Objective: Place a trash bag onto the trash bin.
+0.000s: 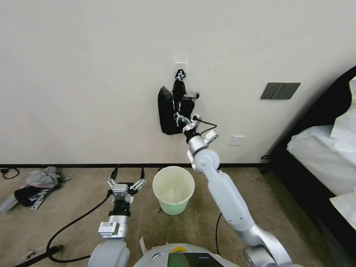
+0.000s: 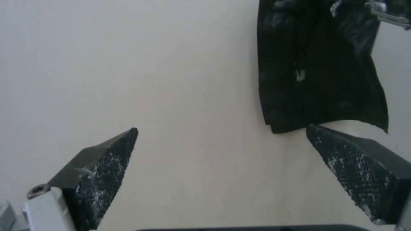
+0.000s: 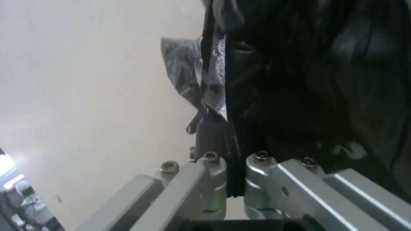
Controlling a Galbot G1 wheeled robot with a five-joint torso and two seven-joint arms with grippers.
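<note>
A bundle of black bags (image 1: 167,111) hangs on the wall from a clip (image 1: 180,74). The trash bag (image 1: 188,101), a glossy black film (image 3: 188,70), sticks out at the bundle's front. My right gripper (image 1: 180,119) is raised against it, and in the right wrist view its jaws (image 3: 229,141) are shut on the thin black film. The trash bin (image 1: 174,204), a cream-white bucket, stands open-topped on the carpet below. My left gripper (image 1: 128,171) hovers low beside the bin, to its left, open (image 2: 222,128) and holding nothing, facing the wall and the bundle (image 2: 317,80).
A pile of pale plastic and dark scraps (image 1: 37,183) lies on the floor at far left. A bed (image 1: 322,155) stands at the right. The wall carries a switch panel (image 1: 280,91) and an outlet (image 1: 236,140). A black cable (image 1: 74,222) trails across the carpet.
</note>
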